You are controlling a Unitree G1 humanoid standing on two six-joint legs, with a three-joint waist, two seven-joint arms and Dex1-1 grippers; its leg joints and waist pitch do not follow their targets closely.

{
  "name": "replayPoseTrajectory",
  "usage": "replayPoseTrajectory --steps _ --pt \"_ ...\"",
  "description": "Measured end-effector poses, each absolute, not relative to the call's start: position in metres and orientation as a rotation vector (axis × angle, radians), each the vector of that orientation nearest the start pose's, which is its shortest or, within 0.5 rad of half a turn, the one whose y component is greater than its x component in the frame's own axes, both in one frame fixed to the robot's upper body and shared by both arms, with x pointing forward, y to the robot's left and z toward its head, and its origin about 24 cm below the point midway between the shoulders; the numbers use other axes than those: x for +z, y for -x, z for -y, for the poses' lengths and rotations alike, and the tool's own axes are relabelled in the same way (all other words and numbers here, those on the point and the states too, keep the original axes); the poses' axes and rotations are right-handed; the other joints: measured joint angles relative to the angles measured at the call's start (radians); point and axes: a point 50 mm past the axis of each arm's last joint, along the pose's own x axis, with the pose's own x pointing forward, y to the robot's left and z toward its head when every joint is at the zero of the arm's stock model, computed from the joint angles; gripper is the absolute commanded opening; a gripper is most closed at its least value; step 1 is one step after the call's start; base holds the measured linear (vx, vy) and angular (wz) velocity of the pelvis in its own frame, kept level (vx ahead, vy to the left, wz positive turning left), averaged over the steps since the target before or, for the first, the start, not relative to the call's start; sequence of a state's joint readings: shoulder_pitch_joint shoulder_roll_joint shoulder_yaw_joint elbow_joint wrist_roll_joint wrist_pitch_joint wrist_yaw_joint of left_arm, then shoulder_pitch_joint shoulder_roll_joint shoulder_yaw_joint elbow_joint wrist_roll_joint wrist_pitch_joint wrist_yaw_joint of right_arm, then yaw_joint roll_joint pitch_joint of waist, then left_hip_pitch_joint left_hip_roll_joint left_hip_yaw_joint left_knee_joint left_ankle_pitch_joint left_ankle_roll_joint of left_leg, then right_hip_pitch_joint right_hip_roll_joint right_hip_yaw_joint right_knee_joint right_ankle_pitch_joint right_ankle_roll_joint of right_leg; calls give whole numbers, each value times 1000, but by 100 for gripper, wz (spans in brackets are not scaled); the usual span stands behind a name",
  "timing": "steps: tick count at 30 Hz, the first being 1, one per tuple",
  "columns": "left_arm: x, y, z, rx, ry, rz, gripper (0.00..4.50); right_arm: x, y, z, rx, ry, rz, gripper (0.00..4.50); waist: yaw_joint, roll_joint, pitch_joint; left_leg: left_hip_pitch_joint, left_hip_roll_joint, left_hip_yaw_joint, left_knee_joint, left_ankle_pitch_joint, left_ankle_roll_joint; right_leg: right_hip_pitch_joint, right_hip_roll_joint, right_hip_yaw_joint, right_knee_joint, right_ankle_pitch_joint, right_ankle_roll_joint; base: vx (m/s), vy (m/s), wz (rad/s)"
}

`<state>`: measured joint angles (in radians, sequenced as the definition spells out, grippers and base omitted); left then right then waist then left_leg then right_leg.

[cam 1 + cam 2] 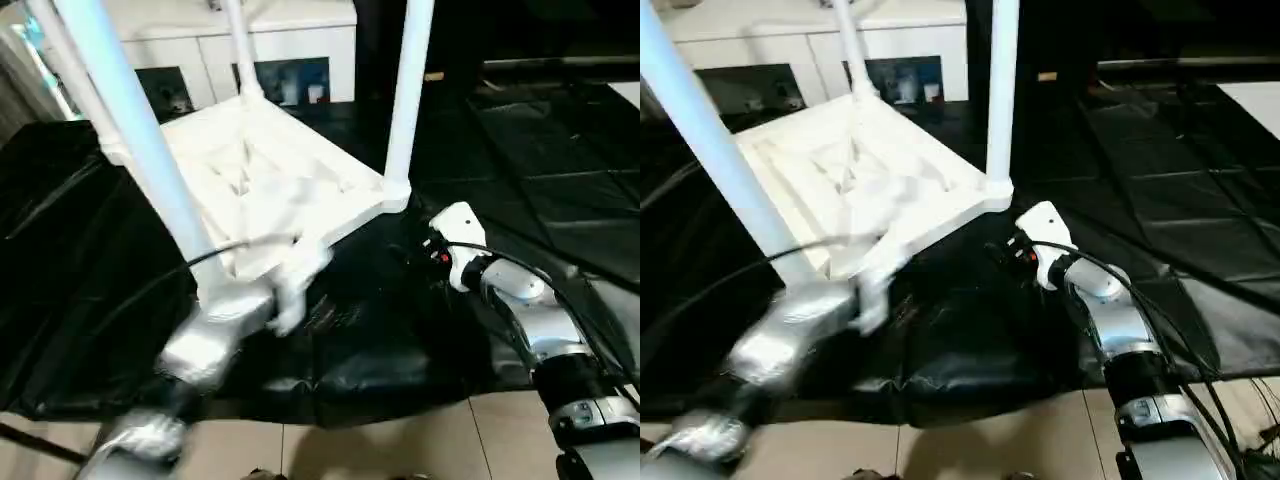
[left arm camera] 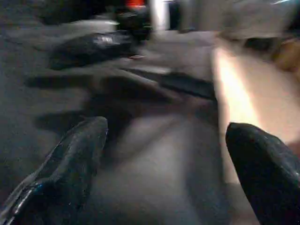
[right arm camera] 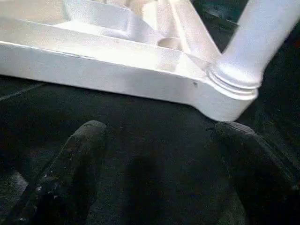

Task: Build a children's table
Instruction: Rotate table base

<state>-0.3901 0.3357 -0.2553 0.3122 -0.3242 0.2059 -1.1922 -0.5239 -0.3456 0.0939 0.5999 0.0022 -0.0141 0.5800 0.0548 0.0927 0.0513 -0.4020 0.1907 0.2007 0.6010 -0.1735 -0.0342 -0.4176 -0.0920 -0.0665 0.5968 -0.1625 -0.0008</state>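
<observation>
Upside-down, the children's table (image 1: 270, 170) points its legs (image 1: 408, 100) upward

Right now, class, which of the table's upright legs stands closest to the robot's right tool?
The leg in the tabletop's near right corner socket, just ahead of the right tool. The other legs rise farther left or at the back.
</observation>
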Motion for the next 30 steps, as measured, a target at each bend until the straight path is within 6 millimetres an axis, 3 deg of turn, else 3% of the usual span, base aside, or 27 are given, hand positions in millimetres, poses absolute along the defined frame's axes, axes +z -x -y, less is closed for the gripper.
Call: replayPoseTrajectory --steps 8,15,26,30 --pt "55 -249 -176 -1467 87 -463 448 57 -337 170 631 347 -177 396 -14 3 2 2 -1 0 -3 0 -1 1 0 1 0 0 0 0 0 0" --pt "51 -234 -203 -1412 131 -577 448 57 -337 169 639 345 -170 396 -25 4 2 2 -1 0 -4 0 -1 1 0 1 0 0 0 0 0 0" --pt "73 -237 -272 -1157 66 -608 448 56 -335 171 650 349 -179 396 -25 4 2 3 -1 0 -4 0 -1 1 1 1 0 0 0 0 0 0" --pt "81 -243 -287 -1076 23 -563 448 55 -335 171 652 349 -180 396 -23 3 3 3 -1 0 -4 0 -1 1 1 1 0 0 0 0 0 0"
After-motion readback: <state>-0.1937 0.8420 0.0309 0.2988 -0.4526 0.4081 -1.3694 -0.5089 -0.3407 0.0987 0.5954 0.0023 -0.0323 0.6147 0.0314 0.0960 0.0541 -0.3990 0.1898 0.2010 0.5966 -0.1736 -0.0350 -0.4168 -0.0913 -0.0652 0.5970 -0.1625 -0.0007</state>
